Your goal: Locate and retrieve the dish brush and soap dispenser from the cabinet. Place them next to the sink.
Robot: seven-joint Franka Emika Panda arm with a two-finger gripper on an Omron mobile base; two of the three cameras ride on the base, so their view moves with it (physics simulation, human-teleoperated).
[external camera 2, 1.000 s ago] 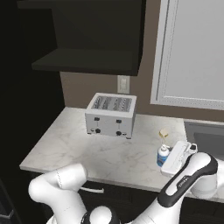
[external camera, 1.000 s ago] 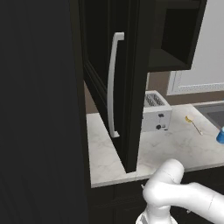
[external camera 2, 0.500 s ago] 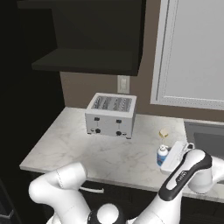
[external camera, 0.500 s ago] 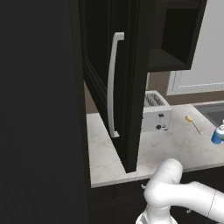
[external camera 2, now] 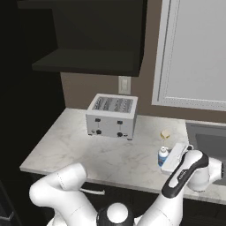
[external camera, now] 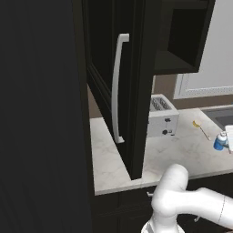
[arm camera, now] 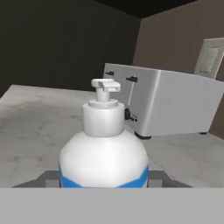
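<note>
The dark fingers (arm camera: 52, 177) stand on both sides of the small blue soap bottle with a white pump top (arm camera: 104, 148), pinching its body. The bottle stands upright on the pale marble table (external camera 2: 110, 154), near the dark grey sink (external camera 2: 212, 143), with the small tan-headed brush (external camera: 200, 127) just beyond it. The boxy silver toaster (external camera 2: 111, 115) is farther back, and the black cabinet door with a long white bar handle (external camera: 117, 86) hangs open.

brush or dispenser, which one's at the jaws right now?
The soap dispenser: the blue bottle with the white pump stands upright on the counter between the jaws. The dish brush lies farther back, toward the wall, apart from the gripper.
</note>
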